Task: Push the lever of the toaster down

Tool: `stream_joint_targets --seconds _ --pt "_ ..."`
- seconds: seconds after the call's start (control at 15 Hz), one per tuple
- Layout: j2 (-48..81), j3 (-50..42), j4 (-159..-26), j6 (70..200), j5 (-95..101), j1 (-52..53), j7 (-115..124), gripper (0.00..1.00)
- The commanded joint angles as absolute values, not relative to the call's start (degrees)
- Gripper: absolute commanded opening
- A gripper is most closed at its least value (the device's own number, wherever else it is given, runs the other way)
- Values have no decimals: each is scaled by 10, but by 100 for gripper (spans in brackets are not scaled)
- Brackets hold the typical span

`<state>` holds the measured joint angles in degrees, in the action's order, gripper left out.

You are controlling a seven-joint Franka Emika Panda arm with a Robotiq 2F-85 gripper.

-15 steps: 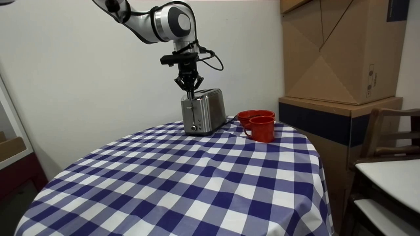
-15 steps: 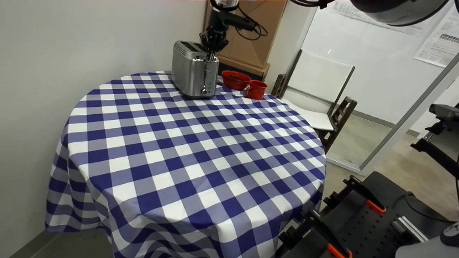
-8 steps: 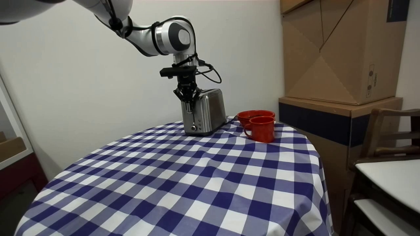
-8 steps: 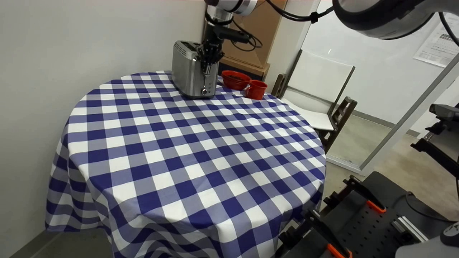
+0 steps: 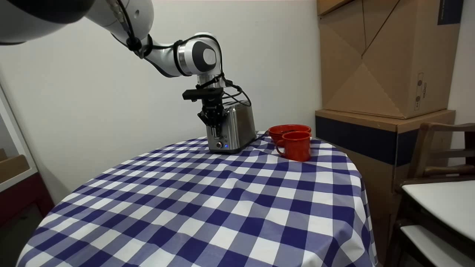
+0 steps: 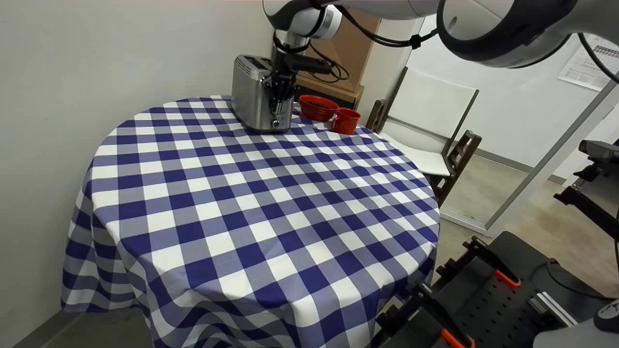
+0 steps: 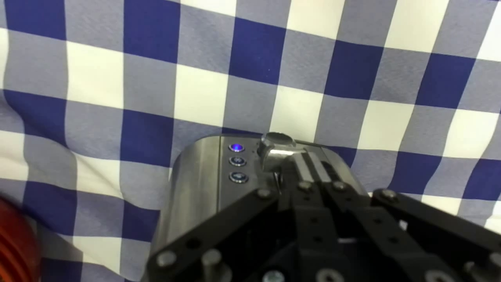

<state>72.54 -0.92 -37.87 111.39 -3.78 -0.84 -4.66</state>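
Working remotely, I have the fingers (image 7: 303, 167) pressed together, gripping nothing, their tips against the lever (image 7: 274, 159) of the brushed-metal toaster (image 6: 252, 96) near the far edge of the desk (image 6: 261, 208) in both exterior views. The lever sits low, just above the dial (image 7: 277, 138), beside a blue-lit button (image 7: 236, 147); I judge the push all but done, with latching to confirm and withdrawal left.

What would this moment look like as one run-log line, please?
pincer: shut, at lever | lever: low, just above dial | toaster: upright on checked tablecloth, blue light lit | push: looks complete, pincer not yet withdrawn
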Motion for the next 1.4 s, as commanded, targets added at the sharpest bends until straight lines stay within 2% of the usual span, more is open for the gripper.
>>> stream_joint_targets --seconds 0.0,0.67,1.0,1.33 --pt "762 -19 -360 1128 -28 -7 -46 0" --pt "683 -3 -409 1076 -40 -15 -61 0" --pt "589 6 -506 1072 -48 -17 -73 0" --pt "496 9 -633 1135 -35 -4 -81 0"
